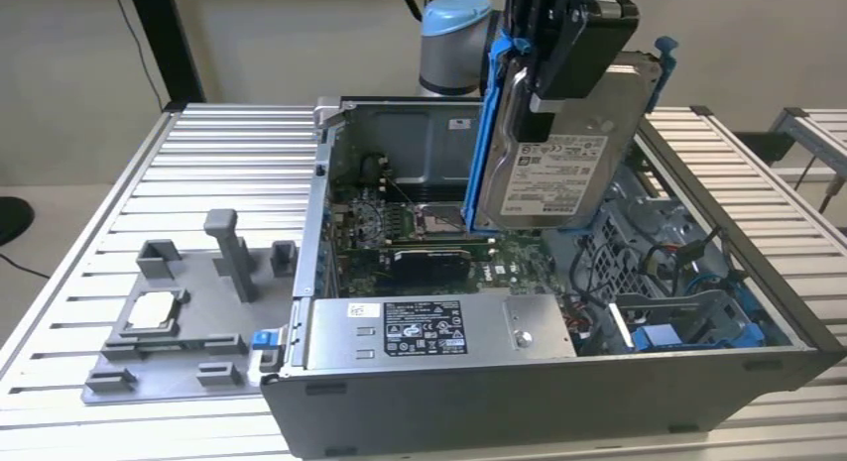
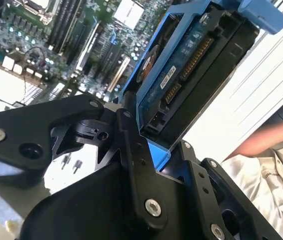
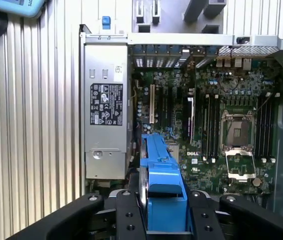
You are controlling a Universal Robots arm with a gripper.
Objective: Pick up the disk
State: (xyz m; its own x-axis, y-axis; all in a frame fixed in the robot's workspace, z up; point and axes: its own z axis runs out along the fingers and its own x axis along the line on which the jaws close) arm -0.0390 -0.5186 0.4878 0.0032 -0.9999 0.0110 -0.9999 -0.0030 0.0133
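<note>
Blue plastic frames the disk [image 1: 562,159], which hangs in the air above the open computer case [image 1: 530,382], well clear of the green circuit board [image 1: 397,228] below. The claw [image 1: 556,99] is clamped on its upper end, so the disk's long axis runs steeply downward from the fingers [image 3: 126,215], tilted slightly, with the white label facing outward in the exterior view. Beside the case, a grey holder [image 1: 173,337] lies on the ribbed tabletop [image 1: 225,154].
</note>
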